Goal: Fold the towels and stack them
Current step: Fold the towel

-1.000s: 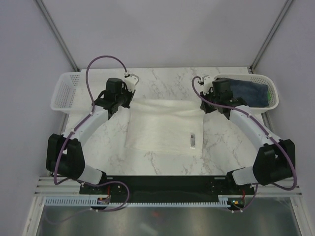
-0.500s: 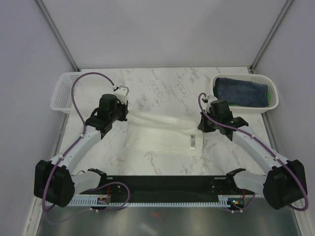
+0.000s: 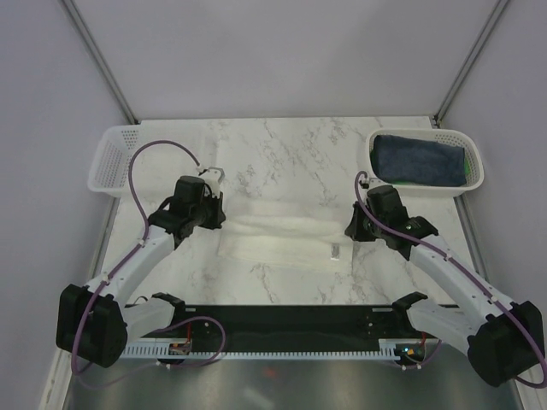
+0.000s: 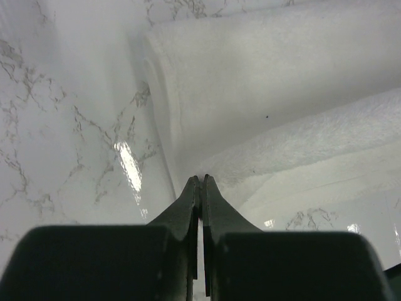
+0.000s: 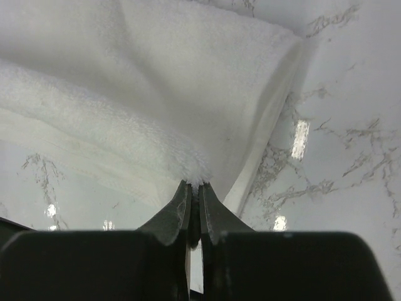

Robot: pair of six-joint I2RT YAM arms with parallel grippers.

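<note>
You are looking at a white, grey-veined marble tabletop with the large cream-white rectangular cloth towel lying across its middle. The towel's far half is doubling over toward the tabletop's near edge, so a soft rounded fold is showing along its far side.

Your left gripper is sitting low over the tabletop's left-middle part. Its black fingers are pressing together, and the left end of the towel's upper layer is running straight into their tips. Your right gripper is doing the same over the tabletop's right-middle part. Its jaws are all but closed, and a tuft of the towel's upper layer is bunching between the tips.

At the tabletop's far right corner, a white plastic mesh basket is holding the dark navy-blue cloth towel, with a sliver of the bright green cloth towel peeking out at that basket's right end. A second white mesh basket is sitting at the tabletop's far left corner.
</note>
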